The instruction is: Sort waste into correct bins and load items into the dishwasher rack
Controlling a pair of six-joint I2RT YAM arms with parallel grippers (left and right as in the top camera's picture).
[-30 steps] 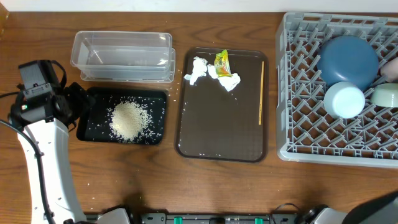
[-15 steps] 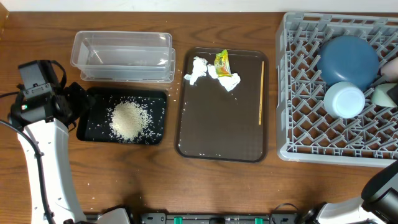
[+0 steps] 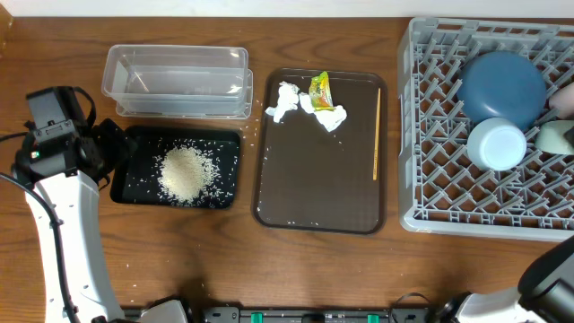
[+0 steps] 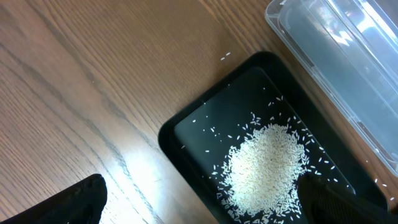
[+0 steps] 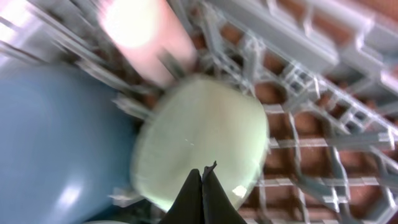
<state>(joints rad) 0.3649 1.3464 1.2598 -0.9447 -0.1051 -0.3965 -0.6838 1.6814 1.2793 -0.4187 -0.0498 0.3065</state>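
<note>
Over to the dishwasher rack (image 3: pixel 430 135) on the right side of the frame. It holds the dark blue dish (image 3: pixel 502 88) at upper right, the light blue bowl (image 3: pixel 497 144) just below it, and the mint-green bowl (image 5: pixel 199 143) and pink cup (image 5: pixel 146 37) at the far right edge. In the blurred right wrist view, the right end effector (image 5: pixel 202 199) is clenched tight on nothing, pointing at the mint-green bowl; contact is unclear.

Centre frame, the brown serving tray (image 3: pixel 314 188) carries the white tissues (image 3: pixel 287 100) and the snack wrapper (image 3: pixel 320 90) bunched at its top. The wooden stick (image 3: pixel 377 135) lies along its right side.

On the left, the rice (image 3: pixel 186 172) sits heaped in the black tray (image 3: pixel 179 135), with a few grains scattered on the table (image 3: pixel 269 269). The clear tub (image 3: pixel 177 81) is just above the black tray. The left end effector (image 4: pixel 202 190) hangs released, fingers spread wide at that tray's left end, gripping nothing.
</note>
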